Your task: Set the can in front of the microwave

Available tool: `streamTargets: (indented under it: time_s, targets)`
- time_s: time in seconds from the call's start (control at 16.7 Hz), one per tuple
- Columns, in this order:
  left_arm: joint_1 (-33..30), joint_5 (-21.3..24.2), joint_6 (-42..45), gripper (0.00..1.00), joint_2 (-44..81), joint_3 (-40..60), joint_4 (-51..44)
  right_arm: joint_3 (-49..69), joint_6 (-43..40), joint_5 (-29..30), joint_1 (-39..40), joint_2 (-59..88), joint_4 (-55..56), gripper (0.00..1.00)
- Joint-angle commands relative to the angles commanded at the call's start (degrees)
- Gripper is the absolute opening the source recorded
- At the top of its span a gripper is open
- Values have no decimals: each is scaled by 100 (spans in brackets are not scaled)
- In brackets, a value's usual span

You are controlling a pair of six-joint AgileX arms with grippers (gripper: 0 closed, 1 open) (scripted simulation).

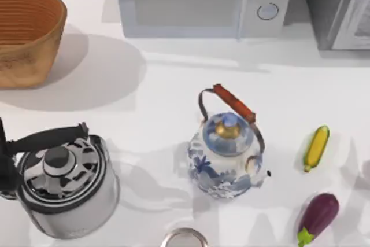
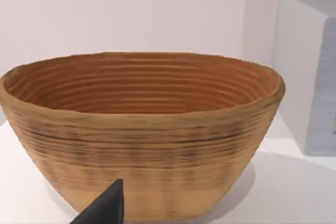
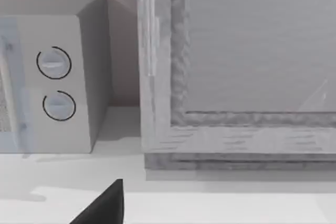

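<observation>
A wide woven basket (image 2: 142, 135), tan outside and ribbed orange-brown within, stands upright on the white bench (image 2: 294, 192) before a pale wall. Beside it, apart from its rim, rises the blank pale side of the microwave (image 2: 310, 72). A dark fingertip of the left gripper (image 2: 105, 208) juts in front of the basket's base.
</observation>
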State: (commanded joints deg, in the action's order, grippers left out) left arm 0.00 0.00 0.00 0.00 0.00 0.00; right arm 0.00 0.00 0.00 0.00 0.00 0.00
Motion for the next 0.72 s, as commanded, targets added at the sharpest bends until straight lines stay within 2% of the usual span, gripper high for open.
streamTargets:
  time_s: [0.18,0.36,0.72]
  targets:
    - [-7,-3,56,100,56,57,-35,0,0,0,0,0,0,100]
    - [-30,-40,563,100,582,595,-348,0,0,0,0,0,0,100]
    - [124,-198,2529,100,3199,2995,-1774,0,0,0,0,0,0,100]
